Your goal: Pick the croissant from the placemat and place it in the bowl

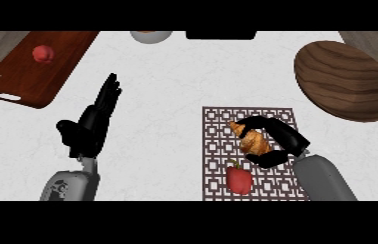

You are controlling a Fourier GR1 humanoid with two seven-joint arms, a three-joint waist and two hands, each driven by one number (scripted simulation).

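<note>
A golden-brown croissant point(249, 138) lies on the patterned brown placemat point(214, 153) at the lower right. My right hand point(284, 138) is curled round it, fingers over its far side and thumb under its near end, so part of it is hidden. The dark wooden bowl point(341, 80) sits at the right edge, beyond the placemat. At the lower left my left hand point(92, 120) rests open, fingers straight and pointing away, holding nothing.
A red bell pepper point(238, 179) stands on the placemat just near side of the croissant. A wooden cutting board point(52, 73) with a red fruit point(43, 53) lies at the far left. A grey cup point(151, 36) and a black object point(221, 35) sit at the far edge.
</note>
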